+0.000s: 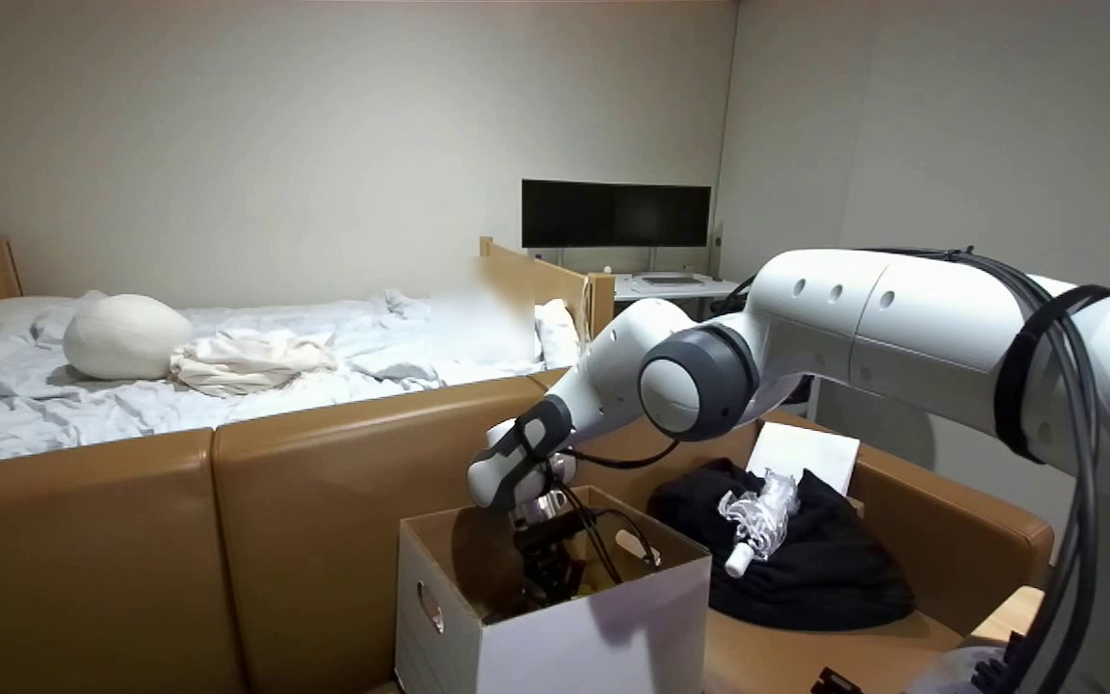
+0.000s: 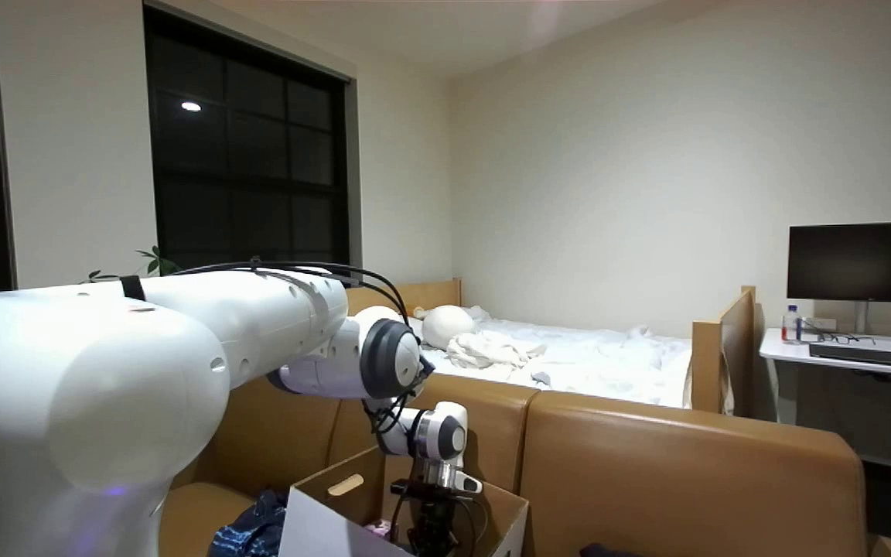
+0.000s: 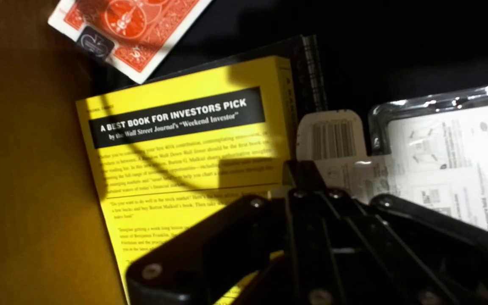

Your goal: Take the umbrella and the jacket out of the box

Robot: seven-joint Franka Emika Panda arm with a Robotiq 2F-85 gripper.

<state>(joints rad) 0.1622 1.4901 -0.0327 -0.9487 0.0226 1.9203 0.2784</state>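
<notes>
Sofa (image 1: 372, 520): brown, panelled; used as a stand, its back likely counted on as a stop.
Robot arm (image 1: 815, 299): white; arched high and bent down into the box (image 1: 603, 641), presumably so that the walls are cleared.
Box: white outside, brown inside; stood near the sofa's back, probably for ease of reach; a dark layer (image 3: 388, 38) within cannot be identified.
Jacket (image 1: 815, 588): black, bulky; heaped on the seat just beside the box, outside it; its removal is therefore judged complete.
Umbrella (image 1: 762, 525): clear plastic, folded, white-handled; rested on the jacket, also outside the box; rolling is likely checked by the soft folds.
Yellow book (image 3: 184, 161): laid flat alongside the brown wall, perhaps so packed to save space.
Plastic pack (image 3: 434, 165): clear-edged, barcoded; placed just beside the book's spine.
Gripper (image 3: 302, 167): pointed down inside the box, fingers closed to one another where book and pack adjoin; nothing is seen held, though a thin edge could be hidden; its purpose is uncertain, both named items being out.
Red card box (image 3: 129, 36): laid near the book's upper edge; contact cannot be told.
</notes>
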